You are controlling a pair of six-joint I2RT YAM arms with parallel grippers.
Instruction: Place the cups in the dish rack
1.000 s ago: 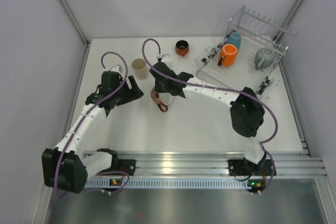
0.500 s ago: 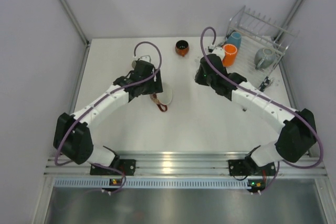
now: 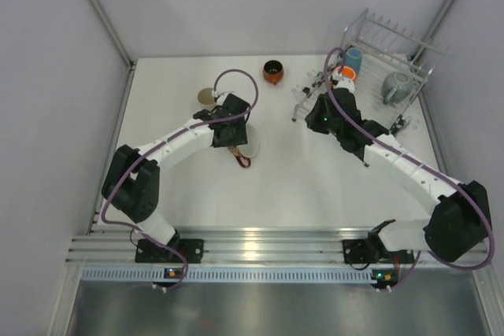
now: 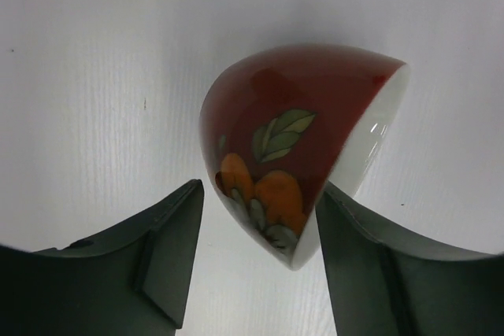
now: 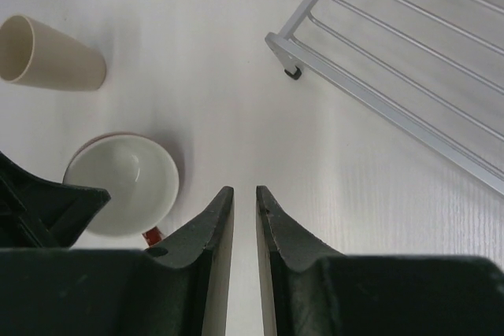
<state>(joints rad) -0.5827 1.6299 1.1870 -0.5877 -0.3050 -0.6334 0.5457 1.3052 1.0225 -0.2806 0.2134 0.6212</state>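
A red mug point(image 4: 299, 116) with a leaf-and-fruit pattern and a white inside lies tipped on the table between the fingers of my left gripper point(image 4: 260, 190). The right finger touches its rim and the left finger stands apart, so the gripper is open. From above, my left gripper point(image 3: 239, 138) covers most of that mug point(image 3: 249, 149). A beige tumbler point(image 3: 207, 97) stands upright behind it. My right gripper point(image 5: 244, 190) is shut to a thin slit with nothing in it. It hangs over bare table left of the dish rack point(image 5: 378, 92).
The dish rack point(image 3: 417, 64) at the back right holds a light blue cup point(image 3: 353, 59), an orange cup point(image 3: 345, 75) and a grey mug point(image 3: 396, 88). A dark-and-orange cup point(image 3: 273, 71) stands at the back middle. The tumbler point(image 5: 51, 64) and mug point(image 5: 122, 182) are left of my right fingers.
My left arm swung right from beside the tumbler to over the red mug, and its jaws have narrowed. My right arm left the mug and moved over to the rack's left corner.
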